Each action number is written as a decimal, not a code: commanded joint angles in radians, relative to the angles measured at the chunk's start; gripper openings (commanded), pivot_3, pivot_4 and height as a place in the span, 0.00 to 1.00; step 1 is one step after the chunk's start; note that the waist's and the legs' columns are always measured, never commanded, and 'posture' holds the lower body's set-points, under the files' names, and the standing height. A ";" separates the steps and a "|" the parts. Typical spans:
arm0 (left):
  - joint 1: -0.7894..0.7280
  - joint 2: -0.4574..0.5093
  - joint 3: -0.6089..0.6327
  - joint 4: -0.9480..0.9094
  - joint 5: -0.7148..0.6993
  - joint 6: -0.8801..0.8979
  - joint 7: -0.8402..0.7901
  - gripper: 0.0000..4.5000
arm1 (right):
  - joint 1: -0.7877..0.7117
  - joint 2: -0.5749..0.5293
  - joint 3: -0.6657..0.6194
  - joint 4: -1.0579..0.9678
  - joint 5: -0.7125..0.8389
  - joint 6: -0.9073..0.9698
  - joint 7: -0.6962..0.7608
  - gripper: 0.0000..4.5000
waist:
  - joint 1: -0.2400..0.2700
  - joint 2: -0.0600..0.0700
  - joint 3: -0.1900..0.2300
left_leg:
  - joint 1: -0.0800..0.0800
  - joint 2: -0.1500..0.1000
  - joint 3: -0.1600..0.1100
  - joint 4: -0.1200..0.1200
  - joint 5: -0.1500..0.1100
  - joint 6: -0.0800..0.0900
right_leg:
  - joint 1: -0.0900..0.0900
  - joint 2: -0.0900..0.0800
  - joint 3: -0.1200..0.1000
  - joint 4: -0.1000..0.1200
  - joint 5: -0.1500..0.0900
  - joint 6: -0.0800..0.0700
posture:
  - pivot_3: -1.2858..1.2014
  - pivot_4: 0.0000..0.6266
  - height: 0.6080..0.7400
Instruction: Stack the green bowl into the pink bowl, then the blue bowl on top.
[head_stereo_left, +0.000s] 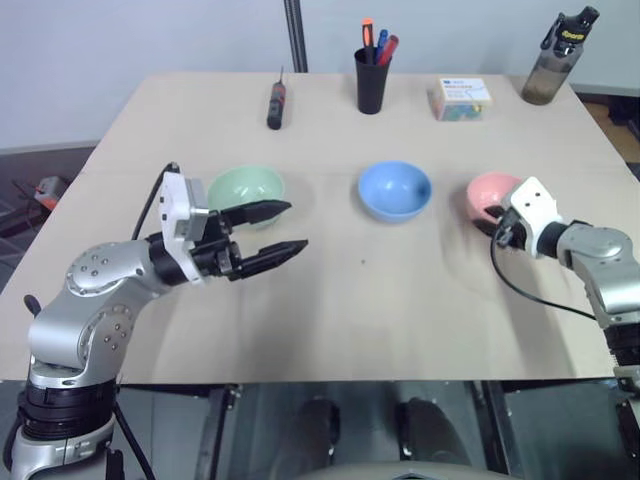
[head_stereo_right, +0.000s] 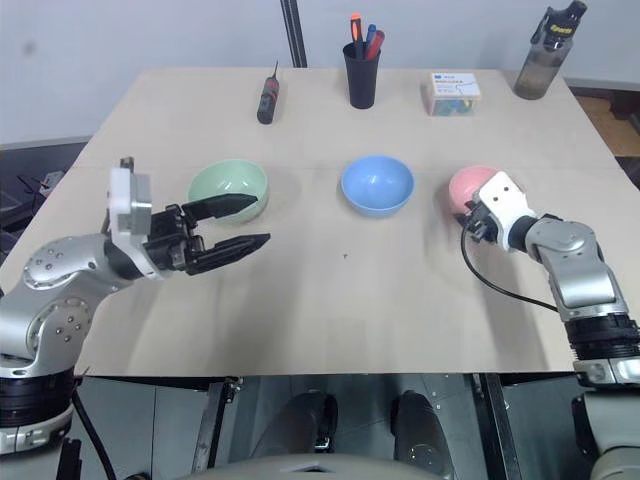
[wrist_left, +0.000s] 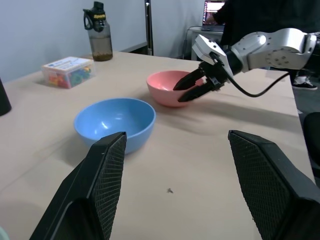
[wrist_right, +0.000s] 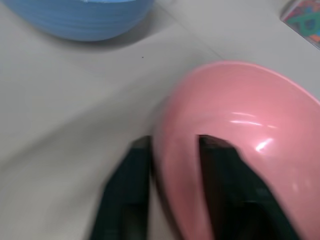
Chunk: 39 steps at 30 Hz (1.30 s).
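Right hand (wrist_left: 192, 90) pinches pink bowl (head_stereo_left: 487, 192) rim, right of frame, likely steadying it as stack base. Left hand (head_stereo_left: 280, 232) spread beside green bowl (head_stereo_left: 240, 186), centre-left; blue bowl (head_stereo_left: 394, 188) mid-desk (head_stereo_left: 400, 290).

We see an evenly lit, fairly bright indoor scene with soft light from above. On the pale tabletop (head_stereo_left: 400, 300), shadows are faint and short: a soft dark patch sits under the blue bowl (head_stereo_left: 395, 189), and another lies beneath the left pincer (head_stereo_left: 280, 231). From the head views, everything looks sharp, with a slight bending of straight lines toward the edges. In the left wrist view, the near black fingers (wrist_left: 105, 185) loom large and slightly soft. In the right wrist view, the picture is smeared; the pink bowl (wrist_right: 250, 130) and the dark fingers (wrist_right: 125, 195) have fuzzy outlines, and white glare streaks the bowl's inside.
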 joint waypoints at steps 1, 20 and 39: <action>0.009 0.006 0.037 -0.053 -0.018 -0.007 0.020 0.77 | -0.030 -0.005 -0.010 -0.031 -0.009 -0.026 0.021 0.01 | 0.000 0.000 0.000 | 0.000 0.000 0.000 0.000 0.000 0.000 | 0.000 0.000 0.000 0.000 0.000 0.000 | 0.52 0.24 1.00; -0.049 -0.042 -0.010 0.080 0.140 -0.090 0.126 0.77 | 0.036 0.112 0.245 -0.609 0.221 0.288 0.182 0.01 | 0.000 0.000 0.000 | 0.002 0.000 -0.001 0.002 0.000 0.000 | 0.001 0.000 -0.001 0.002 0.000 0.000 | 0.52 0.24 1.00; -0.181 0.230 -0.285 -0.047 0.575 0.359 0.376 0.77 | 0.018 0.181 0.055 -0.644 0.280 0.156 0.159 1.00 | 0.002 0.000 0.001 | 0.000 -0.001 -0.002 0.000 0.000 0.000 | 0.000 0.001 -0.002 0.001 0.000 0.000 | 0.52 0.24 1.00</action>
